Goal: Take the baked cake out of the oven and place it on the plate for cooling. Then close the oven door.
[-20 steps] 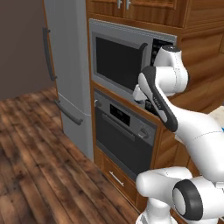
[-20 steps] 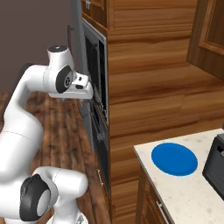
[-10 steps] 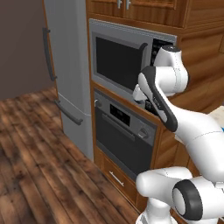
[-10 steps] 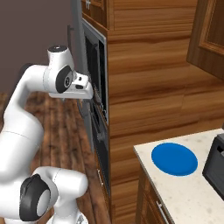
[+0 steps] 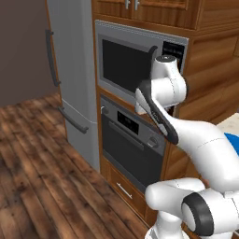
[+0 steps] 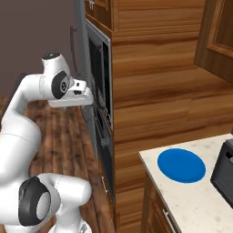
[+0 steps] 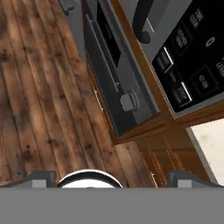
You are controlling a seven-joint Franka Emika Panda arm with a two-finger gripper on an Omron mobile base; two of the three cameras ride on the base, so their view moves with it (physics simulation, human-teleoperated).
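Note:
The oven (image 5: 132, 140) sits under the microwave, and its dark oven door (image 5: 122, 151) is shut, with the bar handle (image 5: 127, 135) across the top. Its round knob (image 7: 130, 101) also shows in the hand view. The baked cake is hidden behind the shut door. On the pale counter to the right lies the blue plate (image 6: 181, 164), with nothing on it. My gripper (image 6: 94, 98) hovers open close in front of the cabinet face, about level with the seam between microwave and oven. Its fingertips (image 7: 43, 178) stand wide apart with nothing between them.
The microwave (image 5: 133, 60), with its keypad (image 7: 192, 65) and vertical handle (image 7: 142, 19), is just above the oven. A grey fridge (image 5: 70, 70) stands to the left. A dark appliance (image 6: 225, 168) sits on the counter (image 6: 191, 200) beside the plate. Wooden floor (image 5: 37, 177) lies open on the left.

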